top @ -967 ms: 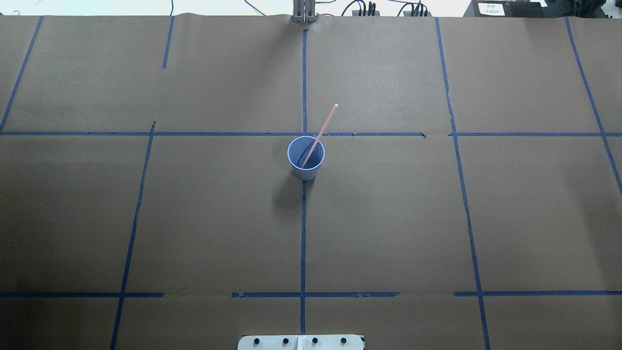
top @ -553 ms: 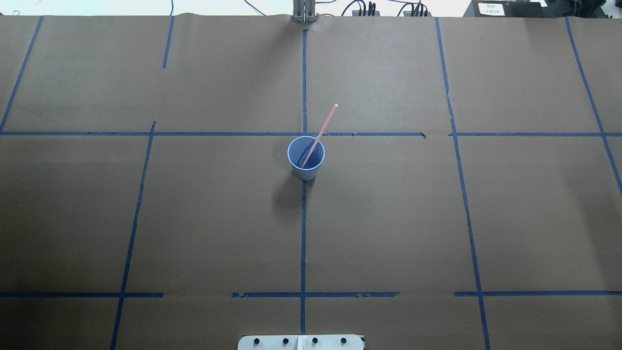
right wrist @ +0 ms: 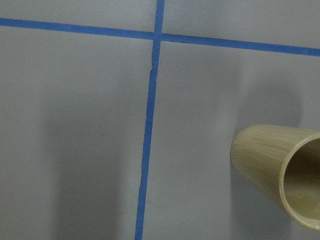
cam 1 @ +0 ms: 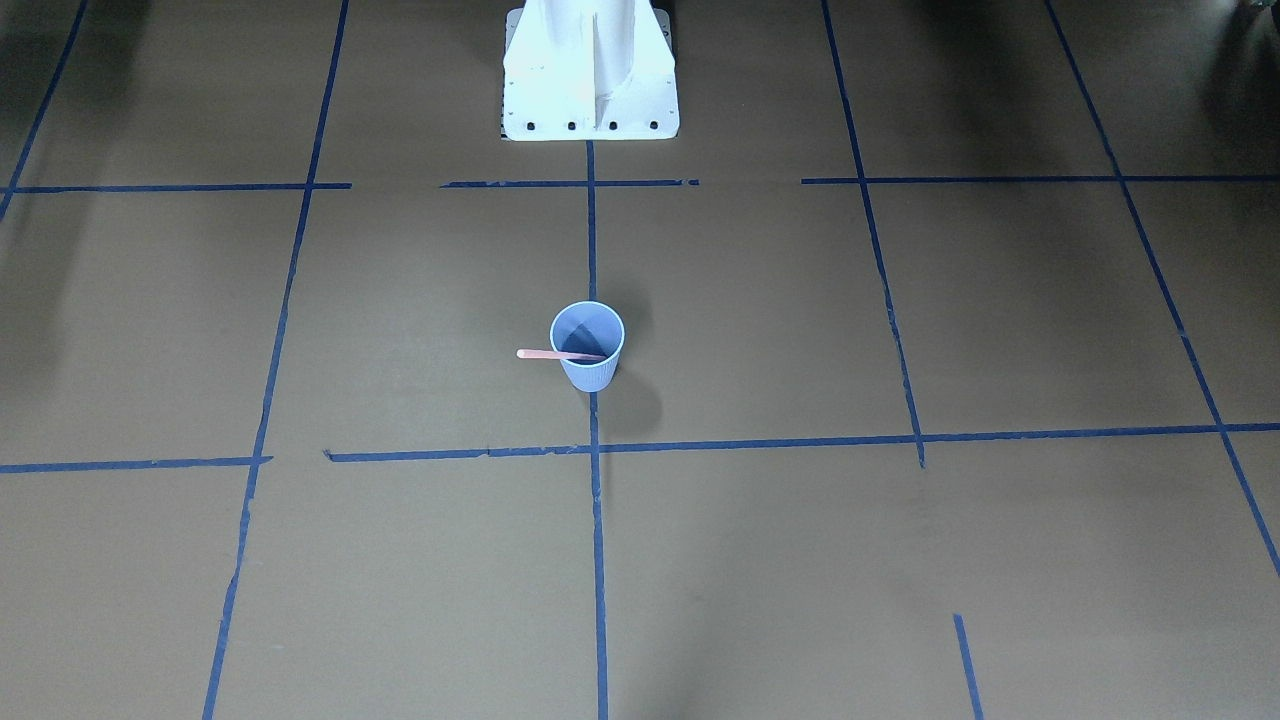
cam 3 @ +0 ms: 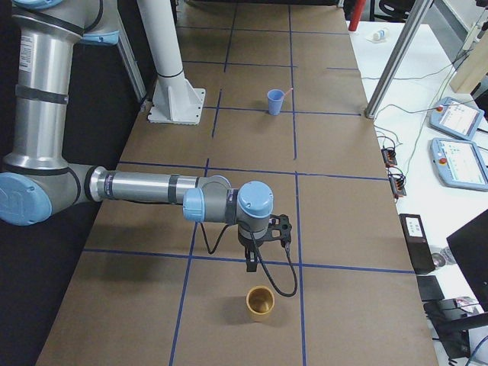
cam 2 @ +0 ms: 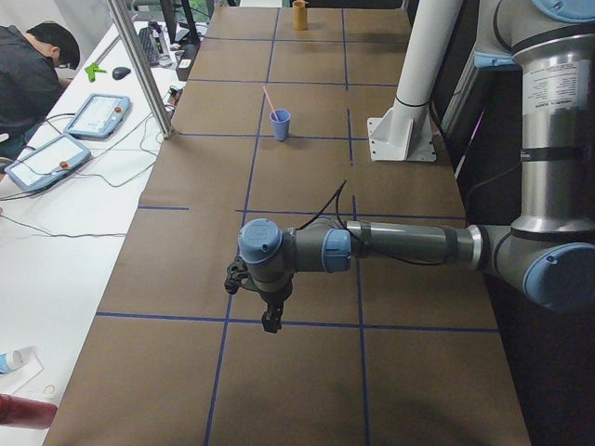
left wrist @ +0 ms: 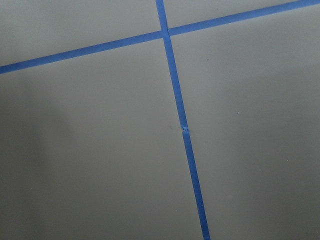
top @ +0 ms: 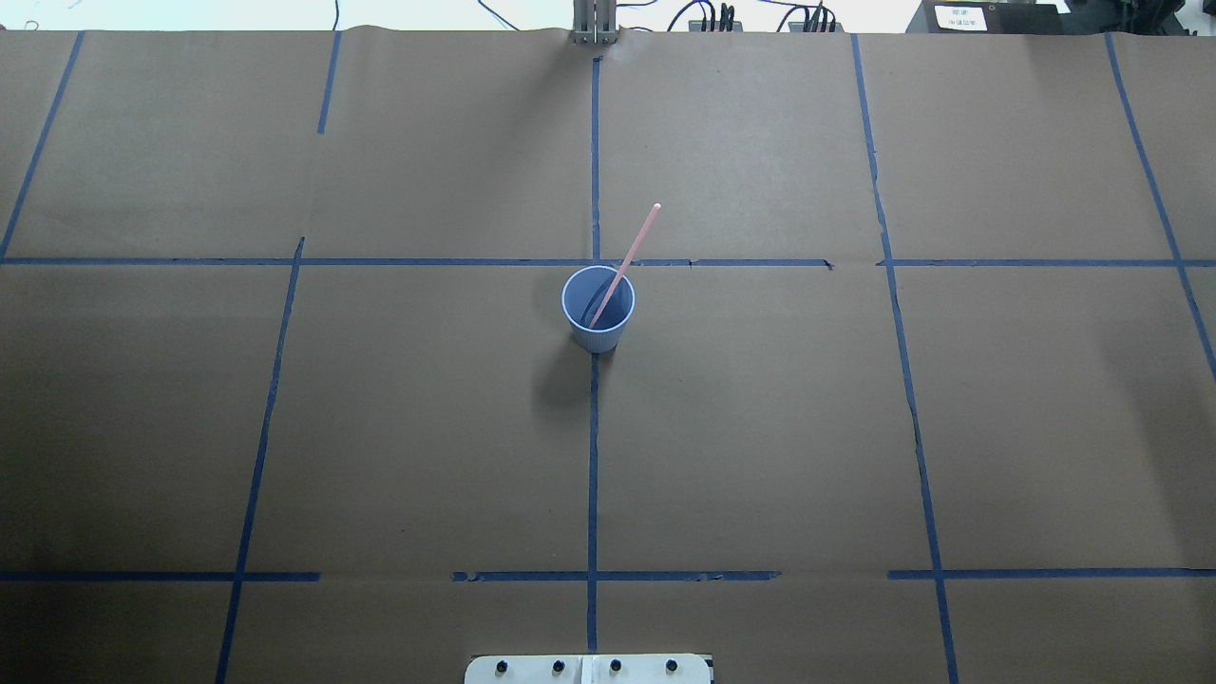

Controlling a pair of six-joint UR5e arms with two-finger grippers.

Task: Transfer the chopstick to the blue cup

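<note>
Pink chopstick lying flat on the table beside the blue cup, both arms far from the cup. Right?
No. The pink chopstick stands inside the blue cup, leaning on its rim, as the overhead view shows. The left arm and right arm are indeed far from the cup.

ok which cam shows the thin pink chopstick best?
Overhead exterior: the thin pink chopstick shows full length, lower end inside the blue ribbed cup, leaning over its far rim. Front-facing foreshortens it; both side views show it tiny; wrist cameras miss it.
</note>
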